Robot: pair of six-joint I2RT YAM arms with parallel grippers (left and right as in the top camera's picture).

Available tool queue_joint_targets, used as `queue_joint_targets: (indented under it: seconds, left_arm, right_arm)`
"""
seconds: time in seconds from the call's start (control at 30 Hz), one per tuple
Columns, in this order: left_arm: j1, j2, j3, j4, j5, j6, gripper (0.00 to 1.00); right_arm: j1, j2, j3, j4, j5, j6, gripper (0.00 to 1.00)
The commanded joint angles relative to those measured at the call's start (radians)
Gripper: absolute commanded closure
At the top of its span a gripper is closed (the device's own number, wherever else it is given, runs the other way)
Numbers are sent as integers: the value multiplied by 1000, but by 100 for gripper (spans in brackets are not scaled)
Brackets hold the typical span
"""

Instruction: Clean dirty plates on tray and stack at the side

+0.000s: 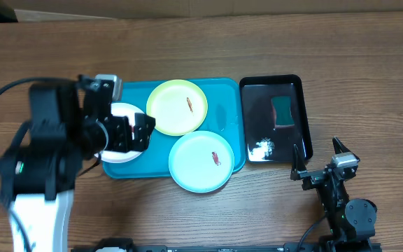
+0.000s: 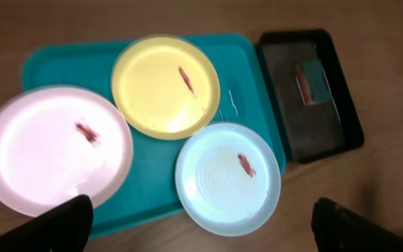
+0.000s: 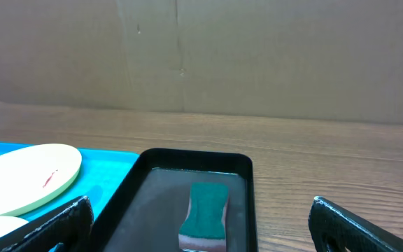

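Overhead, left claw (image 1: 144, 133): released, empty, over white plate (image 1: 123, 112) on tray (image 1: 222, 94).
Overhead, right claw (image 1: 317, 155): released, empty, near black tray (image 1: 275, 80).
Left wrist: yellow-green plate (image 2: 165, 85) and light blue plate (image 2: 227, 178) ahead of claw, all three smeared.
Right wrist: sponge (image 3: 205, 210) straight ahead, untouched.
Progress: nothing cleaned or stacked yet.

This is a robotics lab bench, by every sign. Two robot arms (image 1: 40, 140) stand at a wood-grain surface (image 1: 187, 42), each ending in a two-finger pincer. Under and ahead of the left pincer (image 1: 133, 131) lies a tray (image 1: 222, 94) with three plastic plates (image 1: 177, 106), each bearing one small red-brown smear. Ahead of the right pincer (image 1: 317, 157) a black tray (image 1: 271, 78) holds a sponge (image 1: 283, 112). Beyond that, plain cardboard (image 3: 257, 56) stands as the backdrop, its seams showing.
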Motion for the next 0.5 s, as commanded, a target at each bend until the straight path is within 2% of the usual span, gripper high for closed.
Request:
queue_joint_targets:
  seconds: [0.0,0.03,0.07,0.1,0.13,0.17,0.33,0.4,0.47]
  left_arm:
    - [10,90,25,-35,122,-10,0]
    - [10,114,25,-43,139,-9,0]
    - [10,140,25,-51,139,-10,13]
    - [10,183,25,-59,137,-32,58]
    - [10,204,25,-67,138,-50,86]
    - [10,222,25,-76,136,-70,96]
    - [-10,263,23,-107,56,-109,96]
    - [-30,263,14,-111,16,-115,89]
    - [-51,264,9,-126,-17,-115,86]
  right_arm:
    - [-1,-2,-10,7,7,-3,0]
    - [-1,-2,-10,7,7,-3,0]
    - [-1,-2,-10,7,7,-3,0]
    - [-1,-2,-10,7,7,-3,0]
    - [-1,-2,-10,7,7,-3,0]
    - [-1,-2,-10,7,7,-3,0]
    - [-1,-2,-10,7,7,-3,0]
    - [-1,-2,-10,7,7,-3,0]
    - [-1,-2,-10,7,7,-3,0]
